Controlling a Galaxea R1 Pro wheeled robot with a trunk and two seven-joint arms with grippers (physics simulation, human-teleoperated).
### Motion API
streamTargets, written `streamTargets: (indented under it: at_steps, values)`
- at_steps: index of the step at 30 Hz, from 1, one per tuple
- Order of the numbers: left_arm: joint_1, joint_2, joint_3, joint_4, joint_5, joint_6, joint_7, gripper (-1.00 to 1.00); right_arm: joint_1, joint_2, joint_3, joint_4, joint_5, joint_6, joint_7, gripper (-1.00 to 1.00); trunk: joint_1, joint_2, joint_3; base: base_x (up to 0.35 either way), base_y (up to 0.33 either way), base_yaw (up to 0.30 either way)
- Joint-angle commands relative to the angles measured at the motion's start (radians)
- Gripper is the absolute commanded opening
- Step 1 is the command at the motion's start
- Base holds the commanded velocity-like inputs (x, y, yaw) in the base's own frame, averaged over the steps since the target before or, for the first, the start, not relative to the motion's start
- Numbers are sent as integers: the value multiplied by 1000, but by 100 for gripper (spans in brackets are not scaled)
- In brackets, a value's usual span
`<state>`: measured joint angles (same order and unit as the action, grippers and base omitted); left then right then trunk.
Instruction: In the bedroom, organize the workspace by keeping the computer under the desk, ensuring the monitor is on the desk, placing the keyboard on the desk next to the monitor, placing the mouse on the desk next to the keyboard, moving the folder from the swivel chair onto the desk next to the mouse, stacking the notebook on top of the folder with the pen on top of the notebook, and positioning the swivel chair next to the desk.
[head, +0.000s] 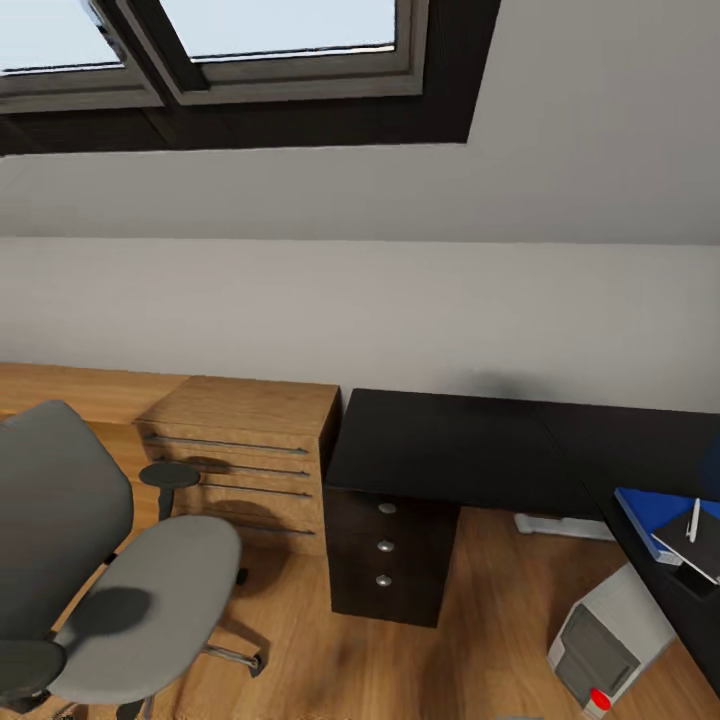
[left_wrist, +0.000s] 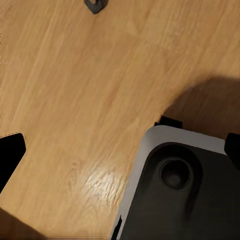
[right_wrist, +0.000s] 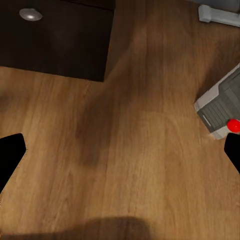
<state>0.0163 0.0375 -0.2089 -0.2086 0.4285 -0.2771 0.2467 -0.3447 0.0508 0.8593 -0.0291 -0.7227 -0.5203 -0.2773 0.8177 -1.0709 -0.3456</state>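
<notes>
The grey swivel chair (head: 150, 600) stands on the wood floor at the lower left, apart from the desk (head: 450, 440). The desk has a black top and a three-drawer unit (right_wrist: 55, 40). At the right edge, on the desk's side wing, lies the blue folder (head: 640, 505). The dark notebook (head: 690, 550) rests on it, with the pen (head: 693, 520) on top. The light grey computer (head: 610, 630) sits on the floor below that wing, and its red dot shows beside the right gripper (right_wrist: 120, 160). Both the right gripper and the left gripper (left_wrist: 120, 155) hang open over bare floor. Monitor, keyboard and mouse are out of view.
A light wooden dresser (head: 250, 450) stands against the wall between chair and desk. A white desk foot (head: 560, 525) lies on the floor under the desk. The robot's white and dark base (left_wrist: 175, 190) is below the left gripper. Open floor lies in front of the drawer unit.
</notes>
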Motion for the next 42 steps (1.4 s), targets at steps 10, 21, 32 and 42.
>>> streamTargets:
  at_steps: [10, 21, 32, 42]
  values:
    - [1, 3, 13, -3, 51, -45, 7, 100, 0, -2, 9, 6, -3, 2, -5, 100, 0, -1, -12, 0, 0, 194]
    - [1, 4, 22, -3, 71, -48, 6, 100, 0, -21, 7, 8, -3, -5, -2, 100, 0, -1, -18, 0, 0, 81]
    - [1, 2, 19, -3, 70, -50, 6, 100, 0, -22, 9, 5, -5, -10, 1, 100, 0, -1, -19, 0, 0, 2]
    - [1, -3, 13, -3, 62, -52, 5, 100, 1, -10, 9, 9, -5, -40, -1, 100, 0, -1, -19, 0, 0, 230]
